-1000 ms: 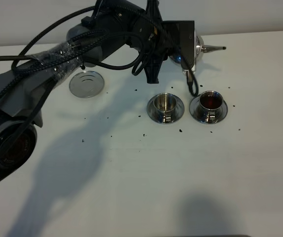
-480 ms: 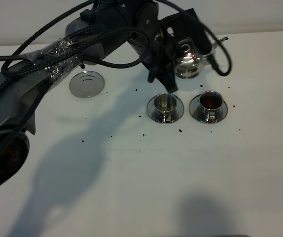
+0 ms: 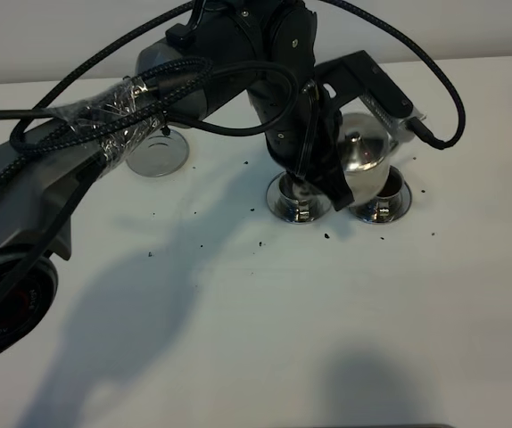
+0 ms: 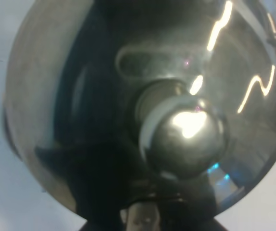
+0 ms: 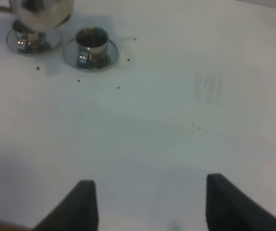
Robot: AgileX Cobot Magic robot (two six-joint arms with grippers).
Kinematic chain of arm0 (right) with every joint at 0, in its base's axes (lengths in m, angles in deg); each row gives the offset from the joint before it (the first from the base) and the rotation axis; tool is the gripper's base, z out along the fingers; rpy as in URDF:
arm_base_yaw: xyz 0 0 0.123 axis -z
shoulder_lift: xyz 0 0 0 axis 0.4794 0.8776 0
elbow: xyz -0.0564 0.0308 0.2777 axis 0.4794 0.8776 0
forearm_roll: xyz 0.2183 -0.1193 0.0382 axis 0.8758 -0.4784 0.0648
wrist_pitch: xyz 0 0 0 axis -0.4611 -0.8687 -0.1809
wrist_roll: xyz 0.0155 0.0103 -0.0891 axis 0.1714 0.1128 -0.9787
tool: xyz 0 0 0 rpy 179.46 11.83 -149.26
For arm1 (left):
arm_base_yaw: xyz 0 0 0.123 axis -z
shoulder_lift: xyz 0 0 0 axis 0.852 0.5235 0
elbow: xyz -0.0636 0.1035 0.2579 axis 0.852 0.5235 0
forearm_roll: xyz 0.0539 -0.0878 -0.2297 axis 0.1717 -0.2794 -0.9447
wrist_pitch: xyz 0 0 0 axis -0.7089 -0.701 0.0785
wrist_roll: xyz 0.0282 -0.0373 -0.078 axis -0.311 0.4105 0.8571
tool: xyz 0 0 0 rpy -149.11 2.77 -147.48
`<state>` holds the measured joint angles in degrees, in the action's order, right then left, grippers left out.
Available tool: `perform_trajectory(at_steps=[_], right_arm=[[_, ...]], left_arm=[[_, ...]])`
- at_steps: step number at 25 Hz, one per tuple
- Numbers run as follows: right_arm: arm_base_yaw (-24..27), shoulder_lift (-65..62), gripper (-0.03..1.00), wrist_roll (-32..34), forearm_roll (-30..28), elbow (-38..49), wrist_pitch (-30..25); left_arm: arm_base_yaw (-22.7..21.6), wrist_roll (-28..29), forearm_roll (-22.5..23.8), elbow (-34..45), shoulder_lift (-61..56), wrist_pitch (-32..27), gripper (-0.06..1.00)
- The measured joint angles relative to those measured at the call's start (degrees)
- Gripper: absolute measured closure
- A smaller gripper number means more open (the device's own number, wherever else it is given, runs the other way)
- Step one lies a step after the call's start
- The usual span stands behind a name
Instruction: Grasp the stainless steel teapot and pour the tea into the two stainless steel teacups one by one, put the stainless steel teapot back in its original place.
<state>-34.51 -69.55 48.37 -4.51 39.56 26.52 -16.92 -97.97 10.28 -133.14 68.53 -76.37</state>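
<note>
The left gripper [image 3: 334, 153] was clamped on a shiny steel teapot [image 3: 365, 152], which hung in the air just above a left cup [image 3: 293, 201] and a right cup [image 3: 386, 203], each on its own saucer, side by side on the white table [image 3: 256, 321]. The pot's knobbed lid filled the left wrist view. An empty saucer [image 3: 156, 153] lay well apart to the left, partly under the arm, and the right gripper [image 5: 150, 197] hung with fingers spread above bare table, away from the cups.
</note>
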Motion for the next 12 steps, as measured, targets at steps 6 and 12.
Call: perform_trajectory(at_steps=[6, 12], right_arm=[[0.0, 0.0, 0.48, 0.0, 0.0, 0.0, 0.0], [0.0, 0.0, 0.48, 0.0, 0.0, 0.0, 0.0]], left_arm=[[0.0, 2.8, -1.9, 0.1, 0.1, -3.7, 0.72], [0.6, 5.6, -1.0, 3.9, 0.1, -3.3, 0.72]])
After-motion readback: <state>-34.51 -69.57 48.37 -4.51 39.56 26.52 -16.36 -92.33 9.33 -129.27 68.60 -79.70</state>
